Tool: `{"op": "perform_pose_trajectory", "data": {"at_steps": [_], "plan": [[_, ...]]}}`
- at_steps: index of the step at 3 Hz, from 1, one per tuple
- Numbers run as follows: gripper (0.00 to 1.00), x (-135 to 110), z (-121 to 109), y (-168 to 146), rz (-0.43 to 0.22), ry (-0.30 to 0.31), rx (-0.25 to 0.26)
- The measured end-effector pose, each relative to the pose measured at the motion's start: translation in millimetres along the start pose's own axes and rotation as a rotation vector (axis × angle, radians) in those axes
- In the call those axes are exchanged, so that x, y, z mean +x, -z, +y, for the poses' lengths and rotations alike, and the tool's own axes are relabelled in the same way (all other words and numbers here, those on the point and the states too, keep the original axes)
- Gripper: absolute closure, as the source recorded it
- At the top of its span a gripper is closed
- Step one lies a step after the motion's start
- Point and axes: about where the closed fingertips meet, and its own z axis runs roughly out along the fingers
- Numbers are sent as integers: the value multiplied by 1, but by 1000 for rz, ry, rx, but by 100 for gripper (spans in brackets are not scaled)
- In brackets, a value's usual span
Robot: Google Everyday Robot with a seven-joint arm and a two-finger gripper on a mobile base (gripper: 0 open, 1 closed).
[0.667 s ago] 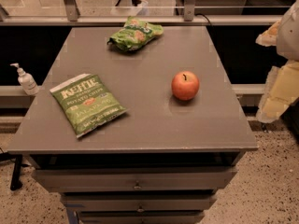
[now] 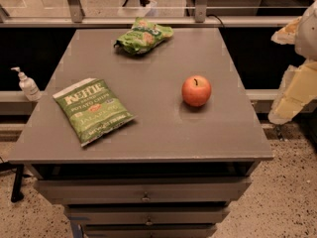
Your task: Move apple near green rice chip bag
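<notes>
The red-orange apple sits upright on the right half of the grey table, stem up. The green rice chip bag, small, wrinkly and light green, lies near the table's far edge, left of centre. My gripper hangs on the cream arm at the right edge of the view, off the table and to the right of the apple. It touches nothing.
A larger flat dark-green KETTLE chip bag lies on the table's left half. A pump bottle stands on a ledge left of the table. Drawers sit below the front edge. A metal rail runs behind.
</notes>
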Motion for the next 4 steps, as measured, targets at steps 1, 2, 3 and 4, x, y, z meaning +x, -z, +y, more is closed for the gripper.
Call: {"op": "perform_pose_trajectory", "data": {"at_steps": [1,2,3,4], "plan": [[0,-8,-14,-27,-131,-40,2],[0,-32,-30,-70,-290,-79,1],[0,-55,-42,-104,-407,-114,-8],[0,-73,-41,-132,-487,-139,-35]]}}
